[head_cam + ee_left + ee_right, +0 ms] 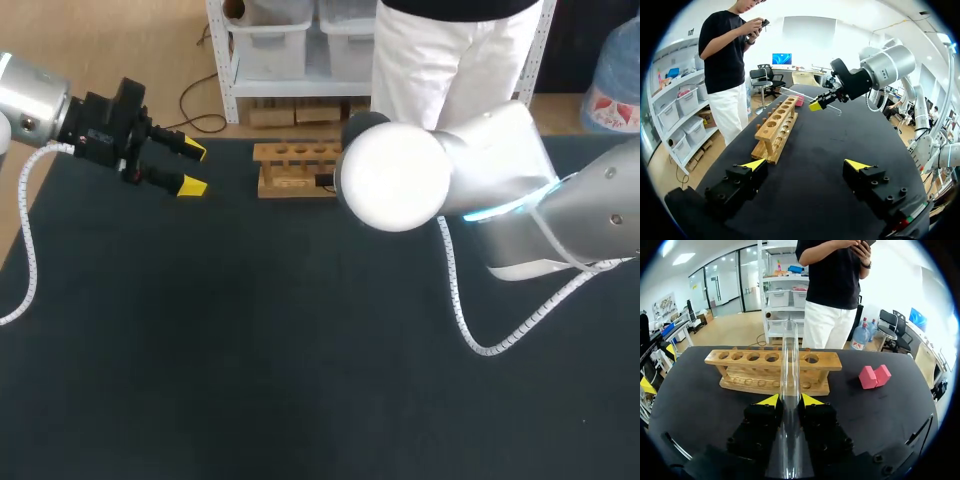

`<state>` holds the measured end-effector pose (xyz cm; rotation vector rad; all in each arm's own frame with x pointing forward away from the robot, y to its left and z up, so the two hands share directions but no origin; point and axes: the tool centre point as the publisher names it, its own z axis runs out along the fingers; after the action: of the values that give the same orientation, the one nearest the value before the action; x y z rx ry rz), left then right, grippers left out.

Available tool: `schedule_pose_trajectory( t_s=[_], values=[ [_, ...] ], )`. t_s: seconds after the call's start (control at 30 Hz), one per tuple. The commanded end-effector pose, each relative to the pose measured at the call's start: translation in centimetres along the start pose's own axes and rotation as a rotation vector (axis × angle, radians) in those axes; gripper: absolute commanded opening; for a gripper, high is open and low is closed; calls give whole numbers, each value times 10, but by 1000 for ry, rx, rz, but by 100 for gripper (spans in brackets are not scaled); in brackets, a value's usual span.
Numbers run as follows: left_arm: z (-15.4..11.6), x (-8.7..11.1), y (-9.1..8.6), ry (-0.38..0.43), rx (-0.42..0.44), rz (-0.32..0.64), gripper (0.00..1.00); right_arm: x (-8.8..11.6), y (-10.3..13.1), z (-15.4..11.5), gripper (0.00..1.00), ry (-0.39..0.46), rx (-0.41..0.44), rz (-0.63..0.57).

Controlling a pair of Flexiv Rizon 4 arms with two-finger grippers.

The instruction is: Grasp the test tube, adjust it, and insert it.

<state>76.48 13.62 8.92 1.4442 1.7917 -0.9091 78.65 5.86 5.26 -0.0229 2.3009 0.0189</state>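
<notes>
**Test tube [789,355] clenched in the right jaws, above the bench [250,350] just short of the wooden rack [740,371]; left jaws released and holding nothing, well to the rack's left.**

Handling, my judgement: the tube is thin-walled and clear, so light and stiff, but slick and breakable. A modest squeeze on the mid-barrel, away from the lip, seems right. It lies nearer level than upright, so it needs tipping before it meets any hole. Hard to read: in the head view my right arm [400,180] covers its jaws, the tube and the rack's right end. The tube's near end runs out of sight under the wrist camera. I cannot tell which end is open, nor glass from plastic.
</notes>
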Motion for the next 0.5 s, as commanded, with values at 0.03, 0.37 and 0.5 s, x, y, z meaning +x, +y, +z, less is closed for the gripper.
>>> schedule_pose_trajectory(
  t_s=[0.03,0.37,0.5],
  values=[
    [0,1,1,-1,2,2,100,-2,1,8,0,8,3,-1],
    [0,1,1,-1,2,2,100,0,1,22,0,47,-5,7],
    [0,1,1,-1,2,2,100,3,2,24,0,69,-17,14]
  ],
)
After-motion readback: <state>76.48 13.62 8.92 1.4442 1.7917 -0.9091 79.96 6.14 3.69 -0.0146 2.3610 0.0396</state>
